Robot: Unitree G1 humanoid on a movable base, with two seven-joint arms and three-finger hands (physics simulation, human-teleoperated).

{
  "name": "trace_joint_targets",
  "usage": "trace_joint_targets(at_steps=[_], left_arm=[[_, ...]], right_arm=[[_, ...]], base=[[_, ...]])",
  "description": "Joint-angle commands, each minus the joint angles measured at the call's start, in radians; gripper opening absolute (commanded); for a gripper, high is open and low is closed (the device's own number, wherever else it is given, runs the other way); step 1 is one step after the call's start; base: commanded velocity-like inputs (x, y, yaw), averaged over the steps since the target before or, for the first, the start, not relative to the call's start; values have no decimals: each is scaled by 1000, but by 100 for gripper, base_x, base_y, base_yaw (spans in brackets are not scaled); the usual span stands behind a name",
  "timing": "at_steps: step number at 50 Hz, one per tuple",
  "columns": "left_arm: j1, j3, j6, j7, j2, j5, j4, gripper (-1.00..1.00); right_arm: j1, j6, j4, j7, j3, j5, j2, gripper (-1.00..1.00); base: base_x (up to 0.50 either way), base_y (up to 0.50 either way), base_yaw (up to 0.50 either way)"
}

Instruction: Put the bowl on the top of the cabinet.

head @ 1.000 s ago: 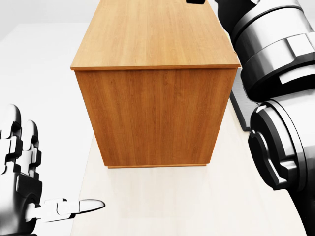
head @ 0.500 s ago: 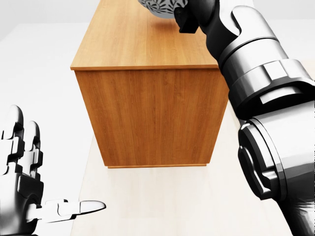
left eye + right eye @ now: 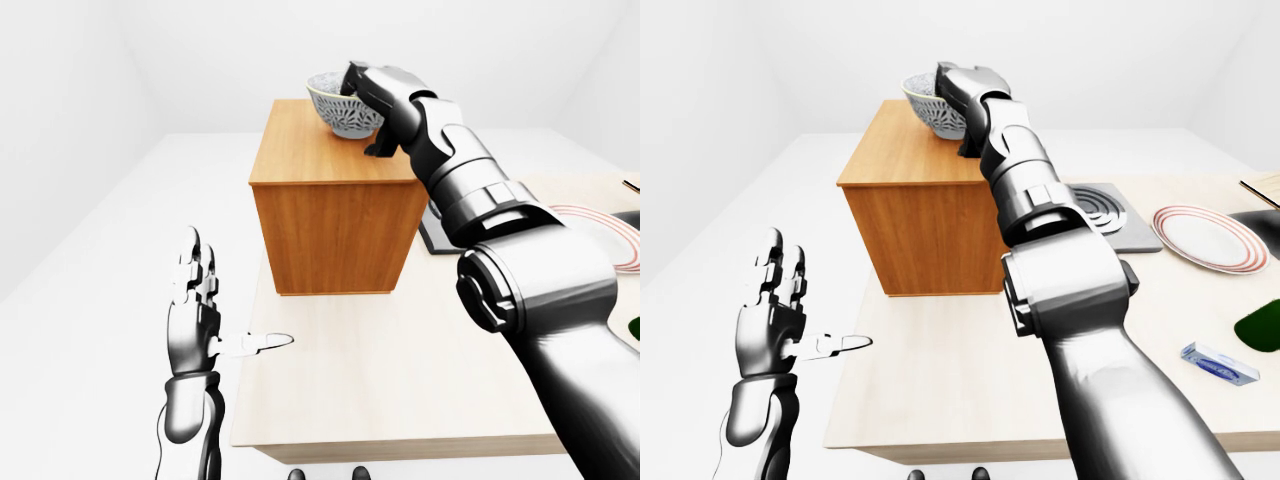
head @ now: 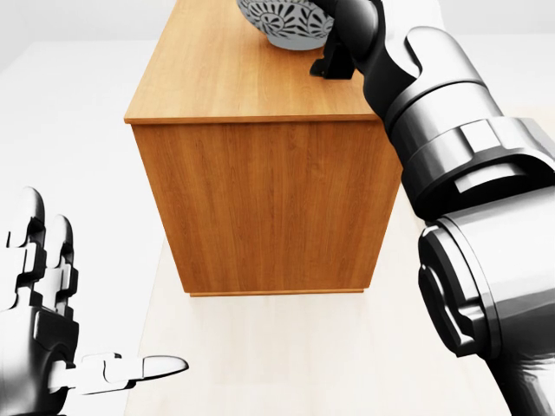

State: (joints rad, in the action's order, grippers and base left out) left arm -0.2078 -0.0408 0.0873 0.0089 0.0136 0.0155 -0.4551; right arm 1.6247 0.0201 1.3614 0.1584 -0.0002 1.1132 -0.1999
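Note:
The bowl (image 3: 338, 110) is grey-white with a dark pattern. It sits over the far part of the wooden cabinet's top (image 3: 300, 155), near the top of the left-eye view. I cannot tell whether it touches the wood. My right hand (image 3: 356, 84) is shut on the bowl's right rim, with the arm reaching in from the lower right. The bowl also shows at the top of the head view (image 4: 282, 24). My left hand (image 3: 203, 305) is open and empty at the lower left, beside the table's left edge.
The cabinet (image 3: 335, 235) stands on a pale table (image 3: 400, 385). To its right on the table lie a grey mat with rings (image 3: 1105, 212), a red-rimmed plate (image 3: 1206, 237), a small blue-white packet (image 3: 1218, 363) and a dark green thing (image 3: 1260, 326).
My right arm has swung left and carried the bowl into the head view, over the cabinet top. My left hand has not moved.

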Motion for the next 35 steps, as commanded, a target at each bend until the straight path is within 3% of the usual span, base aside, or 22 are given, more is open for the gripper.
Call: trace_joint_targets(at_steps=[1,15,35], left_arm=[[5,-4,0,4,0,0,-6,100],[9,-6,0,6,0,-2,-4,100],[0,4,0,4,0,4,6,100]], right_arm=[[8,-5,-9,1,-7,5,-3,100],[58,-3,-9,26,-5,16,-27,100],[272,13,-5,113,-19,116,-187,100]], base=[[0,0,0],[0,0,0],[0,0,0]])
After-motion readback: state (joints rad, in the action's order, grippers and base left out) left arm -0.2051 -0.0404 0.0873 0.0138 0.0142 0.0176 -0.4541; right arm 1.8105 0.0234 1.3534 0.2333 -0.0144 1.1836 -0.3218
